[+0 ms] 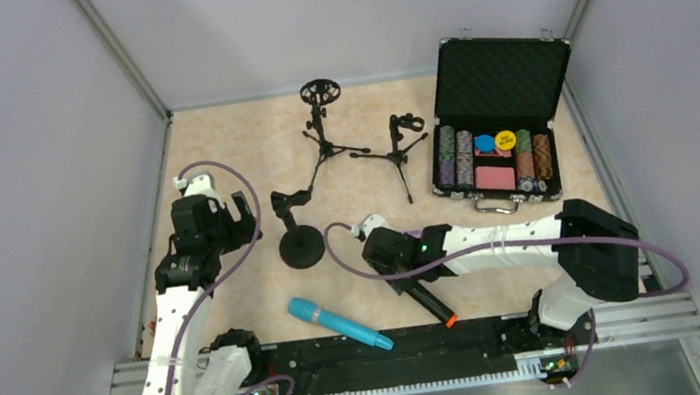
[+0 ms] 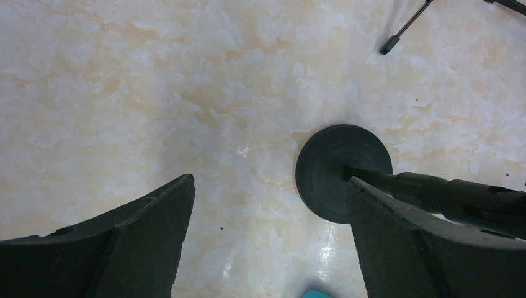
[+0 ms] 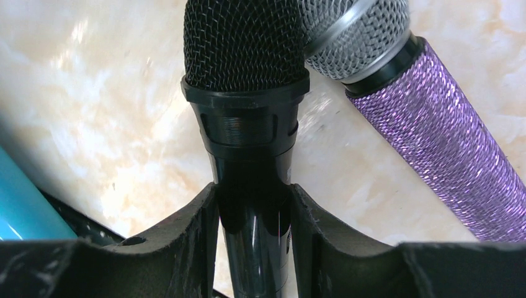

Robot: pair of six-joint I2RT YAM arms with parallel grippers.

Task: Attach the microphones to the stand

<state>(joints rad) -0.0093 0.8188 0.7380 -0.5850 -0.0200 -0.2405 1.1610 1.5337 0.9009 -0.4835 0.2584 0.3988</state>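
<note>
Microphones, three: black microphone (image 3: pixel 248 124) clamped in right gripper (image 3: pixel 253 205) near the table's (image 1: pixel 220 153) front, purple glitter microphone (image 3: pixel 446 161) just beside it, cyan microphone (image 1: pixel 339 324) lying further left; round-base stand (image 1: pixel 301 247), one, tripod stands (image 1: pixel 323 135), two, farther back; left gripper (image 2: pixel 270 205) spread wide, empty.

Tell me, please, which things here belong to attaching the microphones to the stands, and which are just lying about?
For the job:
- black microphone, clamped in the right gripper
- purple microphone
- cyan microphone
- round-base stand
- ring-top tripod stand
- clip-top tripod stand

Just lying about:
- open black case of poker chips
</note>
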